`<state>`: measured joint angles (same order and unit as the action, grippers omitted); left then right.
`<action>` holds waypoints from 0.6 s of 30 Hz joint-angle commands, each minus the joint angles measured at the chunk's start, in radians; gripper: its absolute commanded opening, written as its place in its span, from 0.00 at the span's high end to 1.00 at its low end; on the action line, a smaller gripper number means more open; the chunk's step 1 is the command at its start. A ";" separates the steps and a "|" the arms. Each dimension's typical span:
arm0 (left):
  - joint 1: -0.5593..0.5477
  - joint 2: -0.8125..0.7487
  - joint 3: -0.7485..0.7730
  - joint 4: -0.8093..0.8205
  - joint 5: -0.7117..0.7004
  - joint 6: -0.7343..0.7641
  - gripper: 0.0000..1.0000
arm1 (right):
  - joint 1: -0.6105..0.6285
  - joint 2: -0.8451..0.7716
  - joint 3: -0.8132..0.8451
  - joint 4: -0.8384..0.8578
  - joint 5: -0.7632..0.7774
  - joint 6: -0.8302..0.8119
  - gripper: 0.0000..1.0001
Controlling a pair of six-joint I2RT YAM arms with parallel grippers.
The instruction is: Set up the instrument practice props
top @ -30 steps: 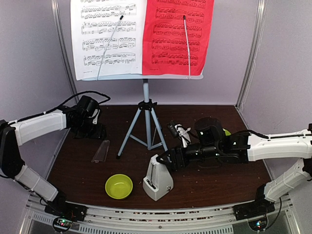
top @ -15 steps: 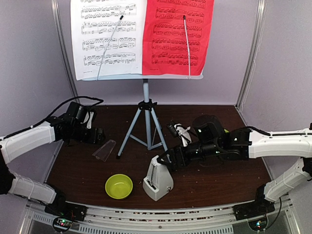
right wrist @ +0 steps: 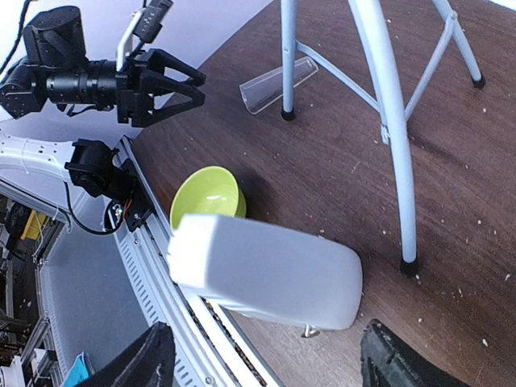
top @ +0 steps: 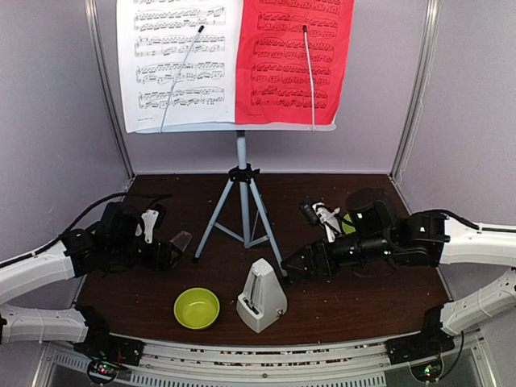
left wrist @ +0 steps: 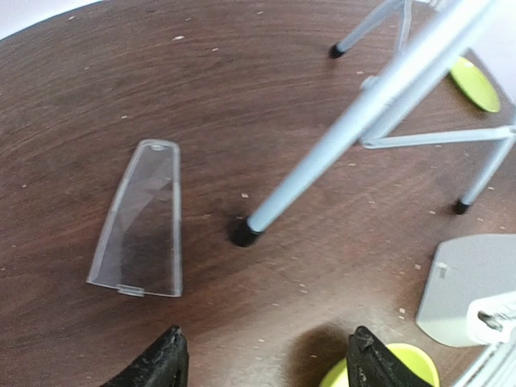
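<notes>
The white paper sheet-music page (top: 179, 64) and the red paper sheet-music page (top: 294, 60) bore black staves; the cream pyramid-shaped metronome (top: 262, 294) was plain.

- Sheet-music pages, white (top: 179, 64) and red (top: 294, 60): tops cut by the upper edge of the top view; notation too small to read.
- Music stand (top: 240, 157): desk hidden behind the pages.
- Lime-green plate (top: 348, 223): mostly hidden behind the right arm (top: 419, 234), centre right.
- Clear cover (top: 181, 239): partly hidden behind the left gripper (top: 168, 256).
- Left wrist view: bowl (left wrist: 387, 372) cut by the bottom edge; metronome (left wrist: 468, 290) cut by the right edge.
- Right wrist view: metronome blurred, lower centre; bowl part-hidden behind it.
</notes>
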<state>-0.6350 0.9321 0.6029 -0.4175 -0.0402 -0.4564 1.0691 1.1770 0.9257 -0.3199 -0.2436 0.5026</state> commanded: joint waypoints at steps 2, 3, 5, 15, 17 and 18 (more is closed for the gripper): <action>-0.037 -0.103 -0.082 0.107 0.035 -0.072 0.33 | -0.001 -0.081 -0.270 0.060 0.042 0.118 0.23; -0.043 -0.113 -0.092 0.114 0.037 -0.081 0.33 | 0.000 -0.082 -0.314 0.103 0.037 0.139 0.25; -0.056 -0.122 -0.110 0.130 0.043 -0.105 0.34 | 0.004 -0.060 -0.386 0.176 0.038 0.168 0.29; -0.165 -0.073 -0.137 0.166 -0.002 -0.157 0.37 | 0.010 0.237 -0.367 0.385 -0.019 0.205 0.54; -0.183 -0.060 -0.135 0.173 -0.006 -0.166 0.37 | 0.010 0.273 -0.333 0.387 -0.022 0.208 0.60; -0.193 -0.053 -0.132 0.174 -0.012 -0.166 0.37 | 0.009 0.287 -0.323 0.390 -0.025 0.210 0.63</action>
<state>-0.7990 0.8593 0.4725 -0.3107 -0.0250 -0.5907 1.0721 1.4178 0.5385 -0.0124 -0.2554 0.6937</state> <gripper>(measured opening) 0.633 0.411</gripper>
